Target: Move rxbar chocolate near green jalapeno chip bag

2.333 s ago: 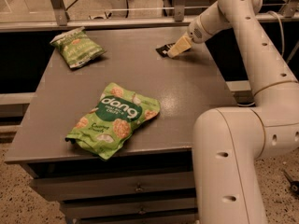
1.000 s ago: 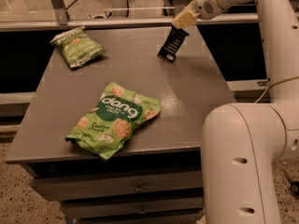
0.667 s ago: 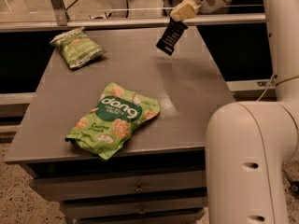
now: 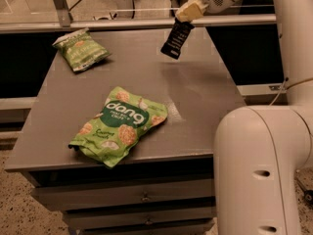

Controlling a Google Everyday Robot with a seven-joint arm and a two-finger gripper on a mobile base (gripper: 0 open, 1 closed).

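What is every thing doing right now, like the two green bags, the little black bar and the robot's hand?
rxbar: hanging tilted in the air over the table's far side, pinched at its top end.
gripper: up above the far right of the table, jaws shut on the rxbar.
jalapeno bag: lying on the table at its far left corner.
dang bag: lying flat near the front edge, label up.
drawers: shut.

High oblique view (gripper [image 4: 183, 19] upper right)
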